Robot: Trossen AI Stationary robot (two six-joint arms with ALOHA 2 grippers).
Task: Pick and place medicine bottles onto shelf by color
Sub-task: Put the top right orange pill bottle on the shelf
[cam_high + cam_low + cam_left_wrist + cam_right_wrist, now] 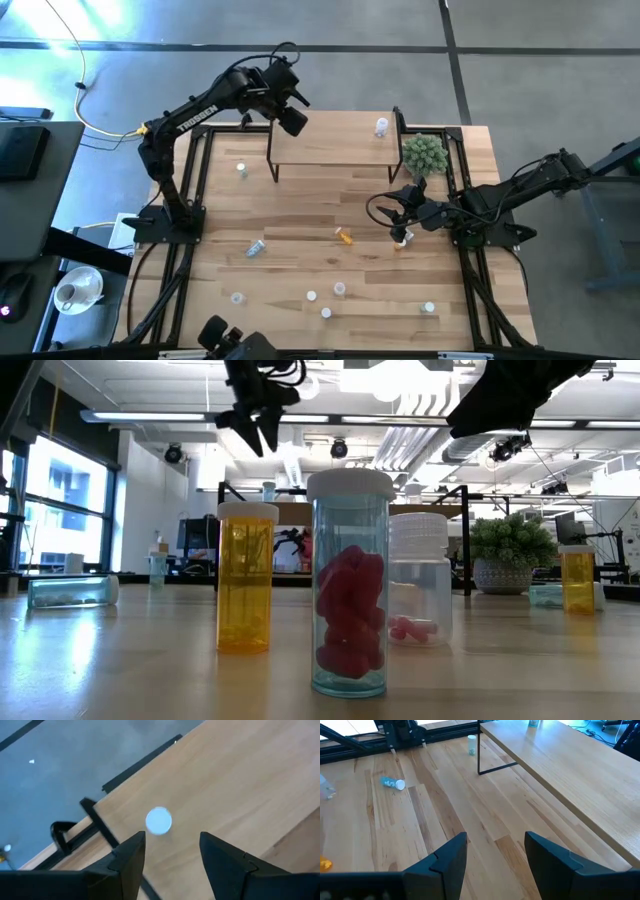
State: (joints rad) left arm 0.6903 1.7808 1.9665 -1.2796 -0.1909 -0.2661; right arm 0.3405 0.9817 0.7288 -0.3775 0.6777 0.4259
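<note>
The shelf (335,145) is a light-wood board on black legs at the table's far middle. My left gripper (172,837) hangs open above its far left corner. A white-capped bottle (159,820) stands on the board below the fingers, clear of them. A second bottle (381,127) stands on the shelf's right end. More medicine bottles stand or lie on the table, among them a blue one on its side (256,247) and an orange one on its side (345,236). My right gripper (492,852) waits open above the table's right middle, holding nothing.
A spiky green plant (424,152) sits beside the shelf's right end. Several bottles stand near the front edge, such as an orange one (245,580), a blue one with red pills (350,585) and a clear one (418,595). Black frame rails run along the table's sides.
</note>
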